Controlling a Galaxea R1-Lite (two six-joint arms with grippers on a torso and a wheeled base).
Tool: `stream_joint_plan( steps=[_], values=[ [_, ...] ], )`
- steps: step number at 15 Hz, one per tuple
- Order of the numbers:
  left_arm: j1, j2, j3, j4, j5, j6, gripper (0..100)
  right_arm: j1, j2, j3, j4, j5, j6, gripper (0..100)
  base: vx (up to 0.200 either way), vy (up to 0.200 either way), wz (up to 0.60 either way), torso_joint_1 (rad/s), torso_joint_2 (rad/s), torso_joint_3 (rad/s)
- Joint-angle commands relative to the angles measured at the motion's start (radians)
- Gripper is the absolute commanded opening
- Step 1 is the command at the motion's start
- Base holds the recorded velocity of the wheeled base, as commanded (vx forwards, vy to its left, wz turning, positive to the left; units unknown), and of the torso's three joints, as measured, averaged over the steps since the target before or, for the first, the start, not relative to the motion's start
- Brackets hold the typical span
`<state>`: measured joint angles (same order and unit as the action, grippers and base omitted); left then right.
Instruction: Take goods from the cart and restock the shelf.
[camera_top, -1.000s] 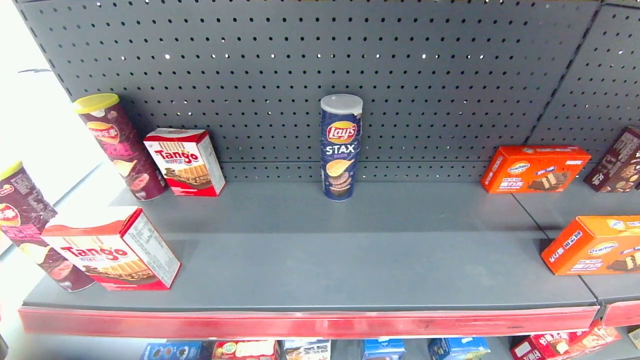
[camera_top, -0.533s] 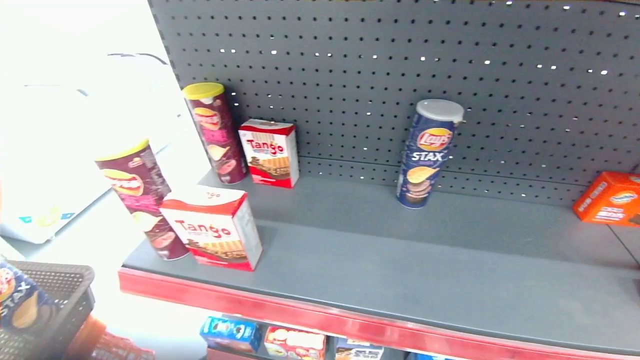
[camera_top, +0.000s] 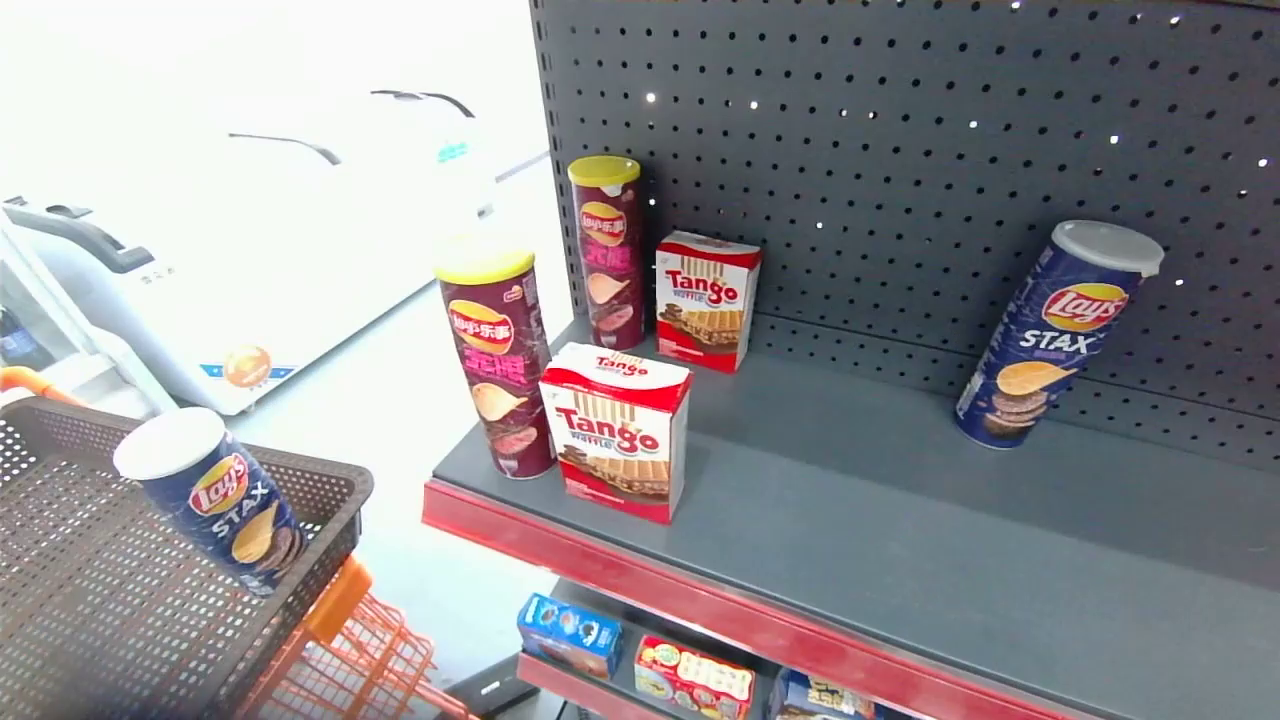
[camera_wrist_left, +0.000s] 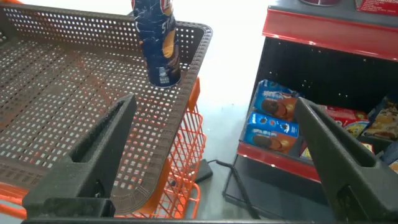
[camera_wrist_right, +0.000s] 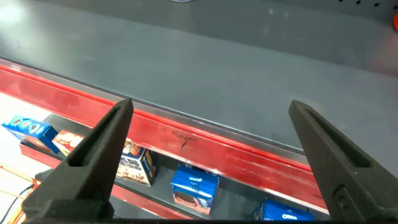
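Head view, shelf: a dark grey board with a red front lip and a grey pegboard back.
Room: pale floor lies left of the shelf. A white chest freezer stands beyond the shelf's left end.
Cart: a dark perforated basket on an orange wire frame sits left of the shelf, lower than its lip.
Blue can in cart: a dark blue tube with a white lid and a crisp picture. It stands upright just inside the basket wall nearest the shelf.
Blue can on shelf: the same kind of can, at the back of the shelf by the pegboard and well apart from the other goods.
Shelf's left end: two maroon cans with yellow lids and two red-and-white wafer boxes.
Below the shelf: small blue and red packs.
Left gripper: jaws spread wide, hanging over the basket's rim, left of the shelf.
Right gripper: jaws spread wide, in front of the shelf's red lip.
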<state>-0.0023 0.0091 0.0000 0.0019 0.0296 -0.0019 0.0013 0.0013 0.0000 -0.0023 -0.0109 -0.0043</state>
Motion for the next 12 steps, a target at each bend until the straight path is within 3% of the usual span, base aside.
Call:
stream_joint_plan(
  steps=[1,11,12],
  values=[
    [-0.001,0.002,0.0,0.0,0.001,-0.003,100,-0.001,0.0,0.0,-0.001,0.0,0.0,100,0.0,0.0,0.0,0.0,0.0,0.0],
    [-0.002,0.003,-0.006,0.006,-0.02,0.003,100,-0.001,0.0,0.0,-0.001,0.0,0.0,100,0.0,0.0,0.0,0.0,0.0,0.0],
    [-0.002,0.006,-0.008,0.009,-0.017,0.016,100,-0.001,0.0,0.0,-0.001,-0.001,0.0,100,0.0,0.0,0.0,0.0,0.0,0.0]
  ],
)
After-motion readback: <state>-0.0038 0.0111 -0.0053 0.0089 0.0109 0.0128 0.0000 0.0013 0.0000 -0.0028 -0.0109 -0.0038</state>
